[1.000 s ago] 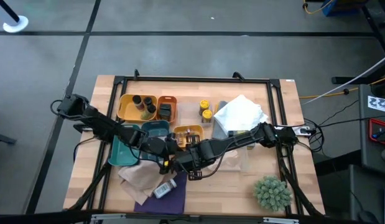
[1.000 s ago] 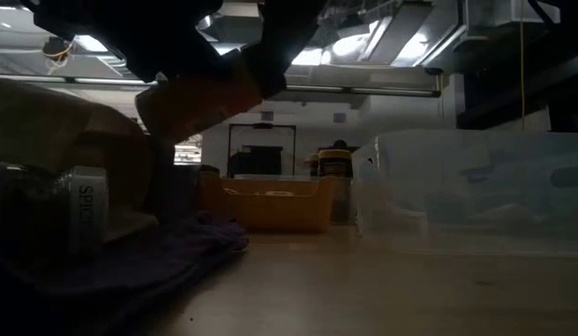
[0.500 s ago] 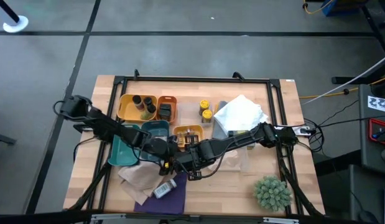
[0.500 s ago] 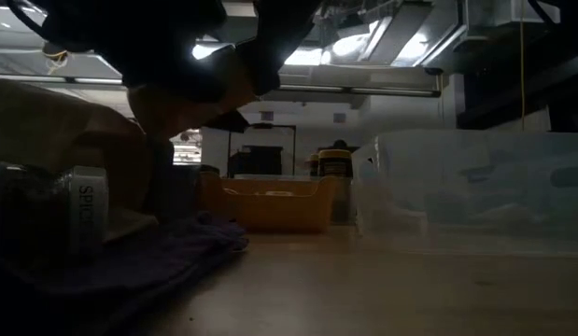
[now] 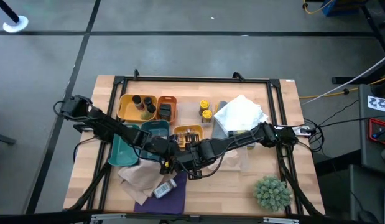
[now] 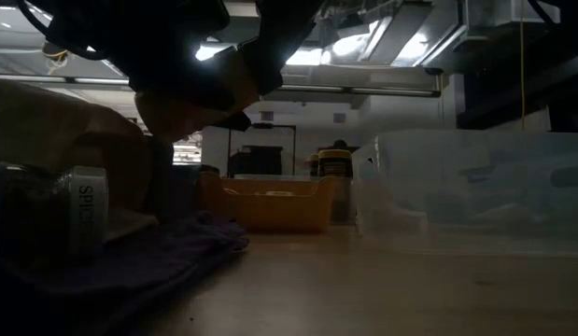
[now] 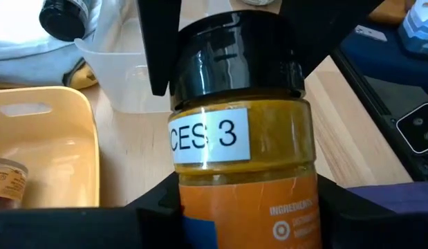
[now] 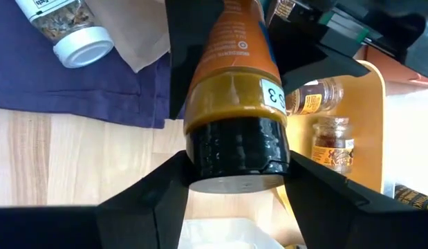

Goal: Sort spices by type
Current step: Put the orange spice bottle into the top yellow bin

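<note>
One spice jar (image 7: pixel 241 145), with a black cap, mustard-orange contents and a label reading "3", hangs between my two grippers above the table's middle near side; it also shows in the low view (image 6: pixel 190 98). My left gripper (image 7: pixel 248 207) is shut on its body end. My right gripper (image 8: pixel 238 173) is shut on its cap end. In the high view the left gripper (image 5: pixel 166 160) and the right gripper (image 5: pixel 187 159) meet tip to tip. A white-capped spice bottle (image 5: pixel 162 188) lies on its side on a purple cloth (image 5: pixel 170 198). My left gripper pinches the jar's lower body (image 7: pixel 200 200) between its two fingers (image 7: pixel 155 204), coming roughly level from the table's left, fingers along the jar. The jar is lifted clear, cap pointing away from this gripper. My right gripper pinches the black cap (image 8: pixel 238 149) between its two fingers (image 8: pixel 155 194), coming steeply down from the table's right, along the jar's length. The jar's body reaches away from it toward the left gripper.
Far of the grippers: a yellow tray (image 5: pixel 127 107) with dark-capped jars, an orange tray (image 5: pixel 167 99), teal trays (image 5: pixel 120 152), a yellow tray (image 5: pixel 180 132) with small jars, two yellow-capped jars (image 5: pixel 205 111), a white cloth (image 5: pixel 241 115). A clear tub (image 5: pixel 234 160) and a spiky plant (image 5: pixel 272 191) are on the right.
In the low view the held jar has sunk a little and settled. The right gripper has stayed shut on it; the left has closed since.
</note>
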